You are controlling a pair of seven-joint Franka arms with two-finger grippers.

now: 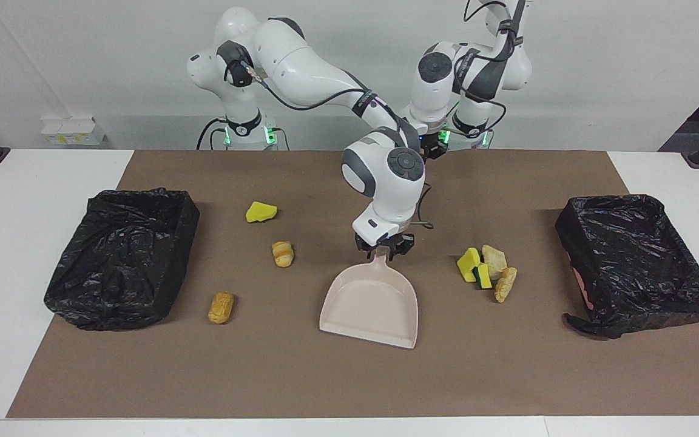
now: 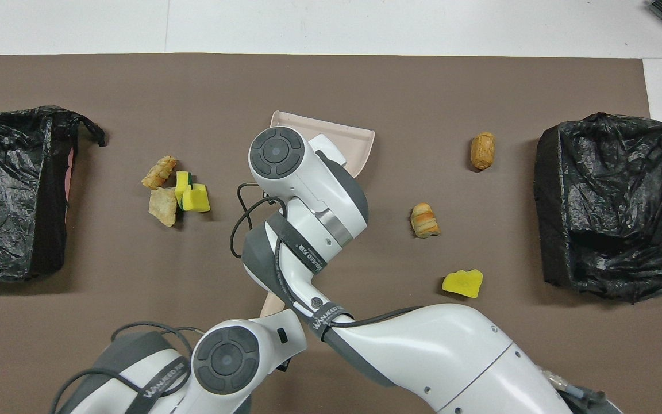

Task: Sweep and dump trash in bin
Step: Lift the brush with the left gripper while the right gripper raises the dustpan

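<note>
My right gripper is closing on the handle end of the beige dustpan, which lies flat mid-mat; in the overhead view the right wrist covers that gripper. The trash lies loose on the mat. A cluster of sponge and bread scraps sits beside the pan toward the left arm's end. A yellow sponge and two bread chunks lie toward the right arm's end. My left gripper hangs close to the robots, mostly hidden, shut on a beige brush.
Two bins lined with black bags stand on the brown mat, one at the right arm's end and one at the left arm's end. The right arm's forearm stretches over the mat's middle.
</note>
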